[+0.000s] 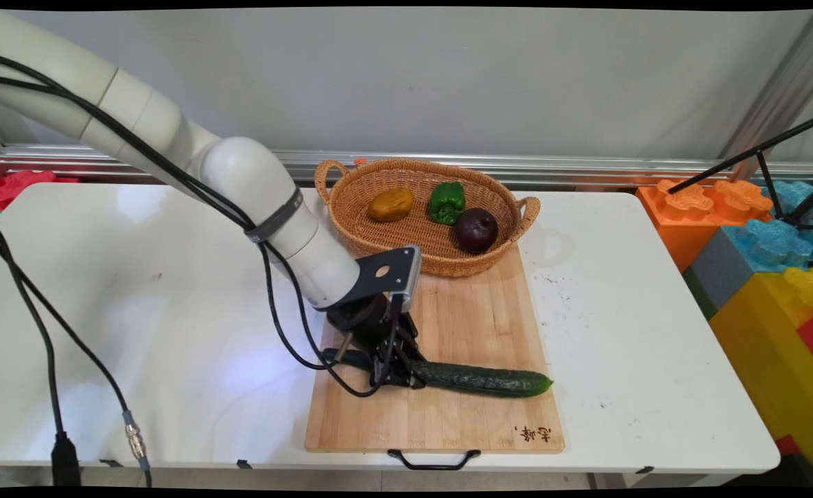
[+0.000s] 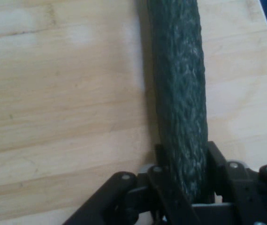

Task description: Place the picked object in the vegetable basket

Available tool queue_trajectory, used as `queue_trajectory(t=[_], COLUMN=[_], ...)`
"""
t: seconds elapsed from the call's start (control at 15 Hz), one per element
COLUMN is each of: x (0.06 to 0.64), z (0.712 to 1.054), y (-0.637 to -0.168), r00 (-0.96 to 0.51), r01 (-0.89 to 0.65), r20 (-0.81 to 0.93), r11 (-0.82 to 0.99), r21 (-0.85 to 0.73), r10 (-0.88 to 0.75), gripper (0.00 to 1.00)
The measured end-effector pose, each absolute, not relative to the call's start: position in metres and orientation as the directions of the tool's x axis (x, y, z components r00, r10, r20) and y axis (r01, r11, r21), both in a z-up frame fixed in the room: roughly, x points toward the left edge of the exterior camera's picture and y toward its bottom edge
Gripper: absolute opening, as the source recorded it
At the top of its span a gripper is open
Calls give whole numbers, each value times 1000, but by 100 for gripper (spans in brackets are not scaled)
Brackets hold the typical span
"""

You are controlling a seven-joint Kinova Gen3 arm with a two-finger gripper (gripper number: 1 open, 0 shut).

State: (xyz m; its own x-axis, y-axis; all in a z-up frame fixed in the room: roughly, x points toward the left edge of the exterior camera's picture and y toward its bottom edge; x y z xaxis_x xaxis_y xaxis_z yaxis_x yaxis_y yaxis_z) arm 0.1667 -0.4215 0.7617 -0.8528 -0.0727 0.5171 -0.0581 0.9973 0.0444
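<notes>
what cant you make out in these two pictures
- Part near the middle of the long dark green cucumber: main view, hidden by the black two-finger gripper.
- Cucumber's far tip: hand view, cut off by the top edge.
- Burnt mark on the wooden cutting board: too small to read.

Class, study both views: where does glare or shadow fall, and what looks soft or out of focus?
Main view: pale glare patches on the table left of the board; the basket casts a faint shadow to its right. Hand view: the cucumber shades a dark strip along its left side; the gripper linkage at the bottom edge looks soft.
</notes>
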Motion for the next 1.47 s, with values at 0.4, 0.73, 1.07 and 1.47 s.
queue_trajectory(t=[0.4, 0.73, 1.07, 1.47], x=[177, 191, 198, 204], z=[783, 831, 880, 917], y=[-412, -418, -456, -535], r00=[-848, -826, -796, -790], r01=[-41, -55, -84, -113], r20=[526, 558, 603, 612], r11=[998, 997, 996, 975], r21=[50, 49, -30, -190], r10=[-61, -73, -48, 28], gripper=[0, 0, 0, 0])
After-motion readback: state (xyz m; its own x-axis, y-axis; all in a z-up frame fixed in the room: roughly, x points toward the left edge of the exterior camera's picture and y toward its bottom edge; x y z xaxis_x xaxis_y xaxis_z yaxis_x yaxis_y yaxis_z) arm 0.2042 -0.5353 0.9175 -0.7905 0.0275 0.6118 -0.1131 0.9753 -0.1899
